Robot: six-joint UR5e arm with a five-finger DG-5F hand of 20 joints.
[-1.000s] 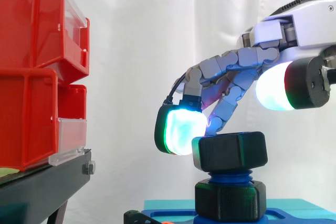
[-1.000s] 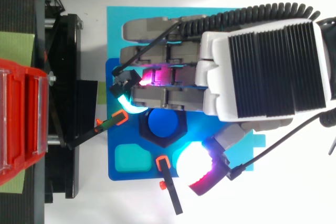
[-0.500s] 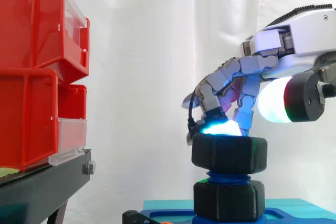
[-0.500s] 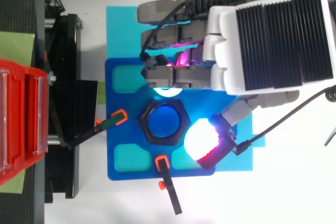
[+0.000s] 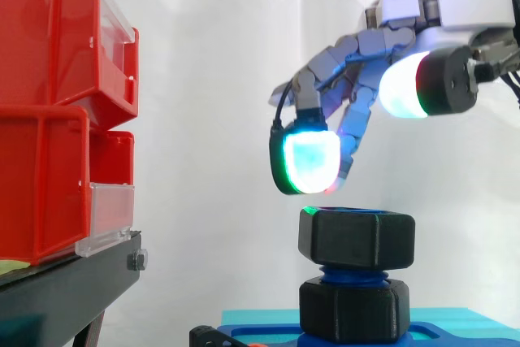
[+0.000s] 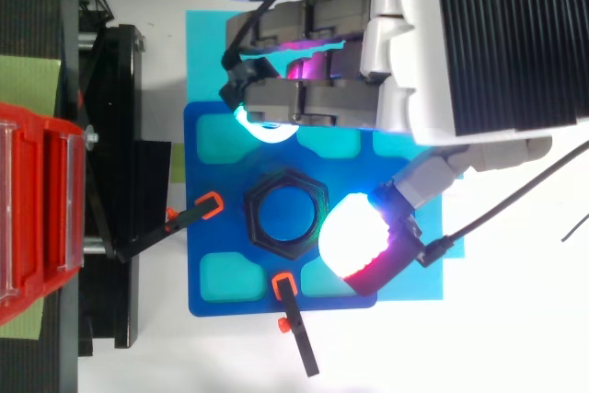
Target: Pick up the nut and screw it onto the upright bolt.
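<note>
Fingers (image 5: 309,160) relaxed above nut (image 5: 356,238), nut on bolt (image 5: 353,272)

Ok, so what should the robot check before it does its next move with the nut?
1. Nut on the bolt: the black nut sits on top of the blue bolt. Ok.
2. Nut flat, not tipped: it looks level in the side view. Ok.
3. Hand free: the hand hovers above the nut, holding nothing, with a gap under its glowing pads. Ok.
4. Nut screwed all the way down: blue thread shows between it and the lower black hex piece. Not ok.
5. Thread caught properly inside the nut: hidden. Cannot tell.
</note>
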